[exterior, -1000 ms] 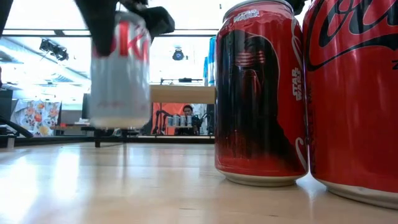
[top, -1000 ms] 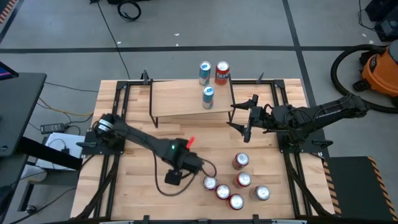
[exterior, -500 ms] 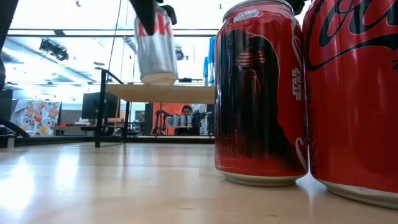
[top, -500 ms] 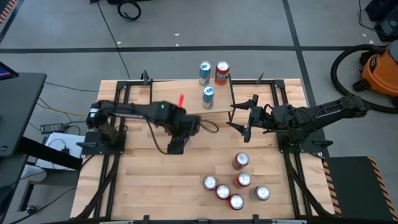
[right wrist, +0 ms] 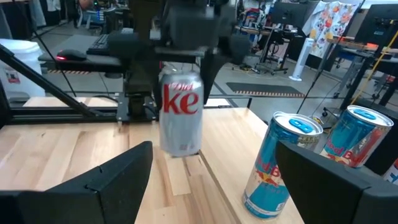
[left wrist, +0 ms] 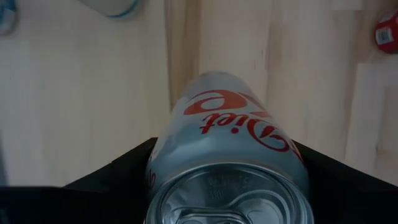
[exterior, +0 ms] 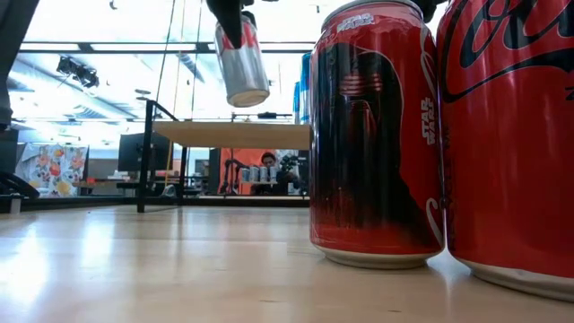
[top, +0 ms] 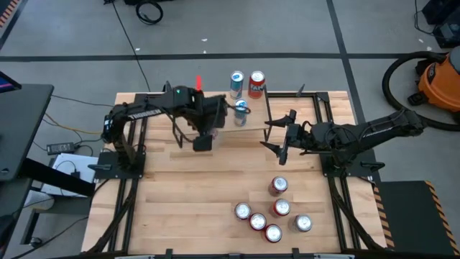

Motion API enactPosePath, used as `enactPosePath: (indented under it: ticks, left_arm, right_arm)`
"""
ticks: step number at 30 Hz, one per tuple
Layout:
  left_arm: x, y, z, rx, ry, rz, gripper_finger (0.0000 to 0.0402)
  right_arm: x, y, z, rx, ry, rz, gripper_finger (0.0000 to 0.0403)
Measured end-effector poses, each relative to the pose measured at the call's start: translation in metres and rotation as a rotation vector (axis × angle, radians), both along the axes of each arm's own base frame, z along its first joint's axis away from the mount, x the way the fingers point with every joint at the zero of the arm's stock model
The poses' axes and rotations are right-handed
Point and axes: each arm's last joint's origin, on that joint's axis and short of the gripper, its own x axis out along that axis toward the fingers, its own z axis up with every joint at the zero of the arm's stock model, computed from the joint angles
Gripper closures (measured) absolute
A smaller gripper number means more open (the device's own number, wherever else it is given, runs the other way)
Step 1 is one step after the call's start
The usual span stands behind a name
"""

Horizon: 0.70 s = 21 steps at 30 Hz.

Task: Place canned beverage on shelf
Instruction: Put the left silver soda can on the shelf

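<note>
A silver Diet Coke can (right wrist: 180, 112) hangs above the light-wood shelf (top: 215, 115) near its left half, with my left gripper (top: 208, 128) shut on it from above. The low view shows the can (exterior: 244, 63) tilted and clear of the shelf board (exterior: 233, 135). A blue can (top: 241, 113) stands on the shelf; another blue can (top: 236, 83) and a red can (top: 256, 84) stand at its far edge. My right gripper (top: 277, 134) waits open and level at the shelf's right end. My left gripper pinches the silver can's upper side walls (left wrist: 163, 163) between its two fingers (left wrist: 124, 171), near the can's top rim. The fingers come from above, pointing steeply down. The can hangs below them, slightly tilted, lifted clear of the shelf board.
Several silver-topped red cans (top: 273, 212) stand on the slatted table near its front right; two of them (exterior: 377, 135) fill the low view's right side. Black frame rails (top: 122, 155) run along both table sides. An orange vacuum (top: 438, 75) sits off the table.
My left gripper has carried the silver can from the table's near middle toward the far edge and upward, rolling a little. The can, low over the tabletop a second ago, now hangs above the shelf board.
</note>
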Motion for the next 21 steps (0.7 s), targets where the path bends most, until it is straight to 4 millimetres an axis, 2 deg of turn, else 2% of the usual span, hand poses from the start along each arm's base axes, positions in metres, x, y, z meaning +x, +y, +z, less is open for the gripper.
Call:
enactPosePath:
  ticks: [6,13,21]
  left_arm:
    - [0.000,0.025,0.011,0.029,0.007,0.006,0.0099]
    - [0.011,0.063,0.005,0.062,0.044,-0.018,0.0099]
    - [0.006,0.103,0.004,0.102,0.028,0.042,0.0099]
  right_arm:
    - [0.004,-0.008,-0.002,-0.003,0.008,-0.038,0.0053]
    - [0.004,-0.009,-0.002,-0.003,0.009,-0.047,0.0053]
    - [0.004,-0.009,-0.003,-0.006,0.016,-0.047,0.0053]
